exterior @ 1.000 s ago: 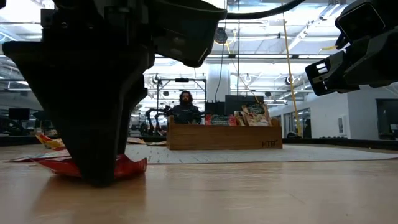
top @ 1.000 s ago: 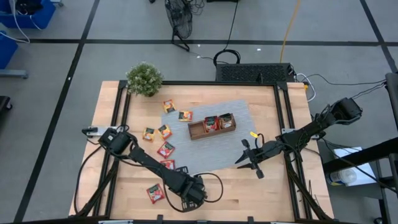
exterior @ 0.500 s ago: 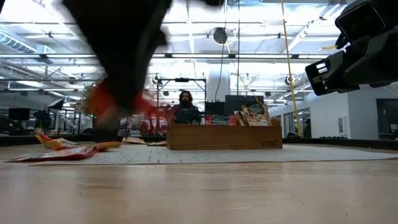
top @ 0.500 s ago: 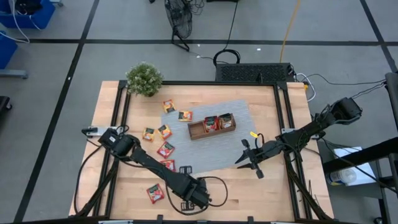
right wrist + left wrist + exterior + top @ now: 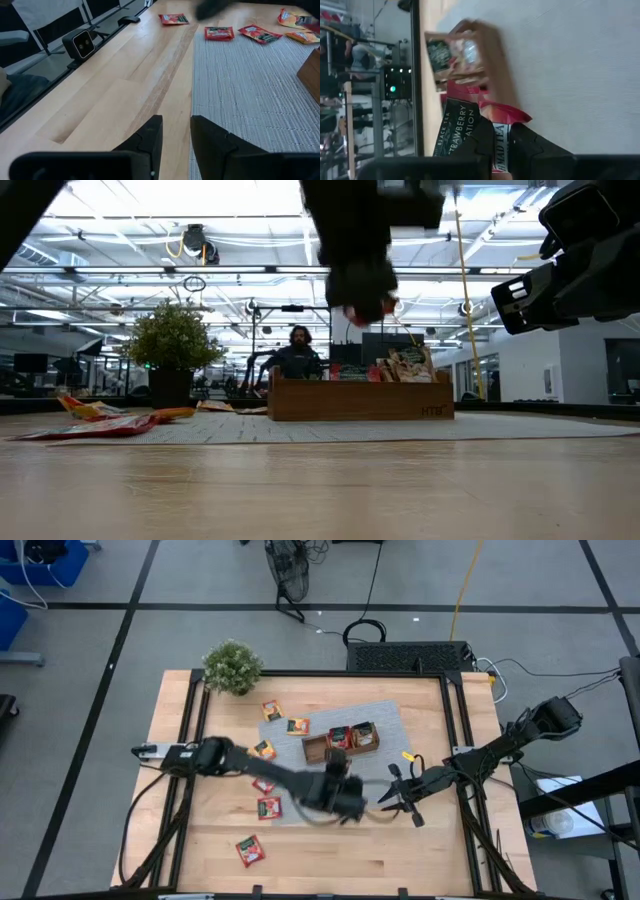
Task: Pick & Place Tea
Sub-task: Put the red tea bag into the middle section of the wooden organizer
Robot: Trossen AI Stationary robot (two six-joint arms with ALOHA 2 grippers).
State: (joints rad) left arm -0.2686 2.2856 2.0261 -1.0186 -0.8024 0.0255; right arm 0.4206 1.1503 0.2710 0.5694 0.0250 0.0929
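Transport step in hand: left end effector (image 5: pixel 345 802), just below centre of the high view over the grey woven mat (image 5: pixel 385 720), pinching a red flat square tea sachet (image 5: pixel 502 142) w/ black label panel reading "strawberry". Fingers (image 5: pixel 485 137) pressed onto sachet from both sides, clear in left wrist view. In low view same sachet shows as a red blur under the raised end effector, upper centre, well above the desk.

Target, by judgement: brown wooden three-compartment tray (image 5: pixel 341 741), centre of high view, just above the end effector; middle & right compartments already hold upright sachets, left one looks empty. Next move likely calls for carrying on over the tray, lining up w/ a free compartment, lowering, then letting go. Risk: edge of sachet catching tray wall.

Loose sachets elsewhere: red one (image 5: pixel 250 851) on bare wooden desk (image 5: pixel 420 860), lower left; red one (image 5: pixel 269 807) at mat edge; orange-yellow ones (image 5: pixel 271 710) upper left of mat. All thin, foil-like, slightly crinkled.

Right end effector (image 5: pixel 392 795) waiting right of centre, fingers spread, nothing btw them.
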